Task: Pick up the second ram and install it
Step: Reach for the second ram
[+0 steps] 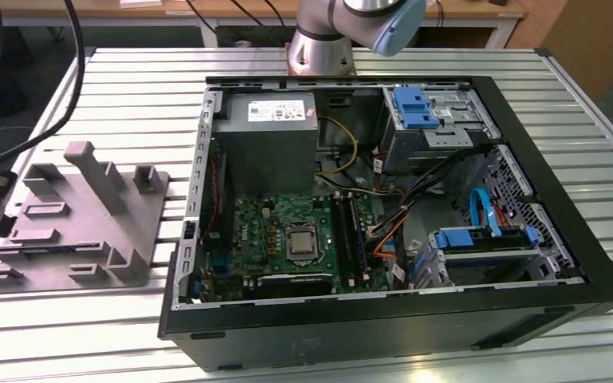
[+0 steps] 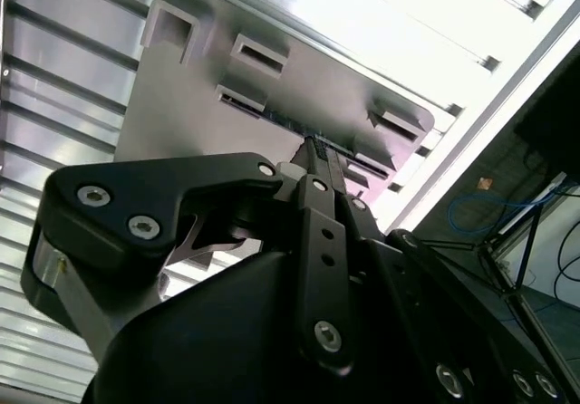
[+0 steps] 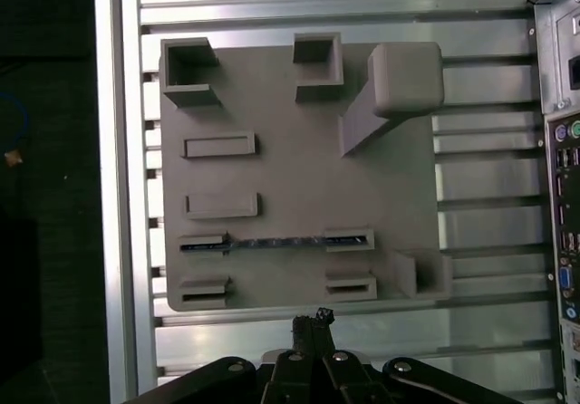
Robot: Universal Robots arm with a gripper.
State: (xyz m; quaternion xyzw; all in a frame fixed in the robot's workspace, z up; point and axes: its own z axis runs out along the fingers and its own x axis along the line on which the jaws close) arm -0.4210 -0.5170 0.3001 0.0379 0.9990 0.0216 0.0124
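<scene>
My arm (image 1: 350, 32) runs off the exterior view's upper edge. In the first wrist view the frame cuts off most of the gripper (image 3: 313, 317) and the case (image 3: 564, 78). I can't make out the ram's (image 3: 272, 241) ends inside the tray's (image 3: 281, 105) brackets. In the second wrist view the gripper body covers part of the tray.

No text, number or sign was legible.
- White label (image 1: 281, 111) sat on top of grey power supply (image 1: 269, 155) inside open computer case (image 1: 392, 339). Print on it showed as dark lines and blocks, too small to read.
- Motherboard (image 1: 269, 231) bore pale specks of marking, none readable.
- Rear port panel (image 3: 566, 196) of case, in first wrist view, had tiny symbols beside coloured ports. Shapes could not be made out.
</scene>
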